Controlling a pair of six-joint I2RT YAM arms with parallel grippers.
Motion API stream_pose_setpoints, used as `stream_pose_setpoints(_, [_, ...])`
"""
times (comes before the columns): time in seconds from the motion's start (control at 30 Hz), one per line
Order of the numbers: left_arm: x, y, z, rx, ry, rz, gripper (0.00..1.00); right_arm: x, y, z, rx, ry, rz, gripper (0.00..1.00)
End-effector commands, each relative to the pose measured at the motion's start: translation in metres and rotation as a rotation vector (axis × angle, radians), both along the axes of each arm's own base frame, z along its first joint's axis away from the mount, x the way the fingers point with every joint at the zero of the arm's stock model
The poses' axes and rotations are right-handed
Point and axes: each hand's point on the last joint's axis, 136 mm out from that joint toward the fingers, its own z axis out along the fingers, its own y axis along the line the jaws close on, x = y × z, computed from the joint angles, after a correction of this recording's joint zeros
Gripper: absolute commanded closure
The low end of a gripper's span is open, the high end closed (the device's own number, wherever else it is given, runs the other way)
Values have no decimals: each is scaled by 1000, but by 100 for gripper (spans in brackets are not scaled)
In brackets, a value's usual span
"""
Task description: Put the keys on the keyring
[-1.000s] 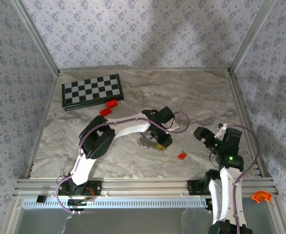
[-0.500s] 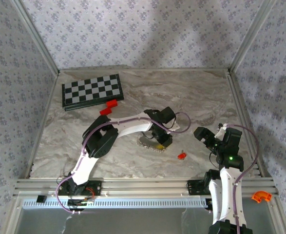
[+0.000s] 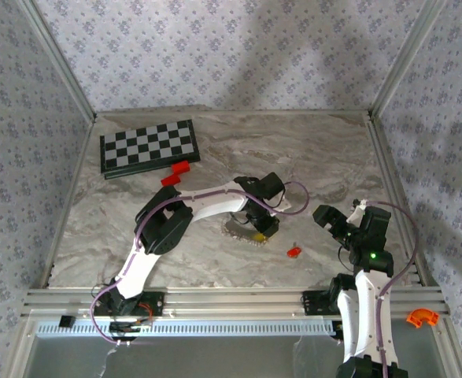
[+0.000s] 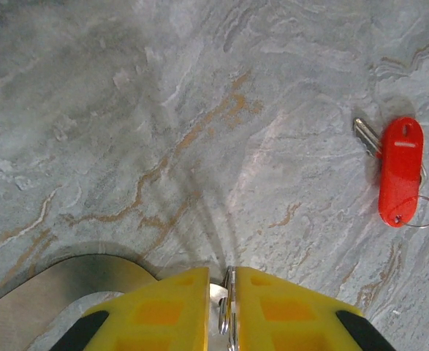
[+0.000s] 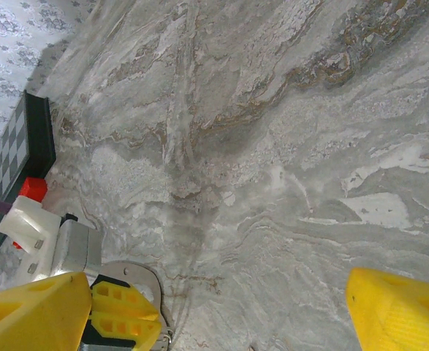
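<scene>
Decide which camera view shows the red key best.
Left wrist view: the red key lies sharp, its tag, metal blade and thin wire loop distinct. In the top external view it is a tiny red speck.

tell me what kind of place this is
Probably a robot test booth: a marble-look tabletop boxed in by wallpapered panels, two robot arms bolted at its near edge, and staged props like a chessboard and a red-tagged key.

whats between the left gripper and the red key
Nothing: in the left wrist view the marble table is bare from the left gripper, pinching the keyring, to the red key. The top view shows the same bare gap.
</scene>
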Motion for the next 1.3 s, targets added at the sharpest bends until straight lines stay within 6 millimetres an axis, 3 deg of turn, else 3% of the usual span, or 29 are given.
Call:
stream_pose_setpoints(0.0, [1, 0, 0, -1, 10, -15, 84, 2, -3, 8, -27, -24, 1, 8])
stream_pose_setpoints(0.67, [0, 2, -2, 6, 15, -14, 89, 2, -4, 8, -32, -23, -2, 8])
stream_pose_setpoints(1.03, [-1, 6, 6, 1, 1, -10, 93, 1, -4, 8, -32, -23, -1, 8])
stream_pose_setpoints(1.27, [1, 11, 16, -13, -20, -2, 100, 2, -4, 9, -30, -26, -2, 8])
